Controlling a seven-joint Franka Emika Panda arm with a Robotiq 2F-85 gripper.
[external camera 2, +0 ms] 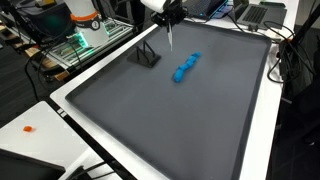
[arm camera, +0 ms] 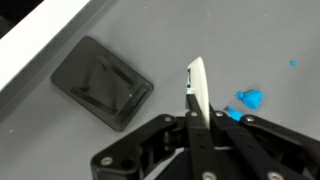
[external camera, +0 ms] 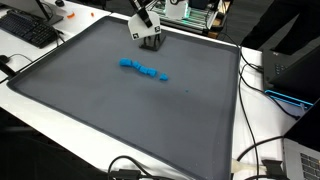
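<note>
Worktop: white worktop, nearly all of it covered by a large dark grey mat with a raised darker border; the mat looks smooth and flat in both exterior views.

Claw: the claw hangs over the far part of the mat, with its fingers clamped together on a thin white flat piece. In an exterior view the claw points down and the white piece hangs upright below it, clear of the mat.

White flat piece: it is narrow and seen edge-on in the wrist view, with small black marks on one side. It is held above the mat between the black stand and the blue pieces, touching neither.

Black stand: a black stand, small and rectangular, rests on the mat near the far border, just beside the claw in an exterior view.

Blue pieces: a short row of blue pieces lies on the mat near its middle, apart from the stand. In the wrist view one blue piece sits close to the claw's tip.

Room edges: a black keyboard sits at one corner of the worktop, and dark cables trail along one side. A rack with green lights stands beyond the worktop.

Small item: an orange bit lies on the bare white worktop, off the mat.
</note>
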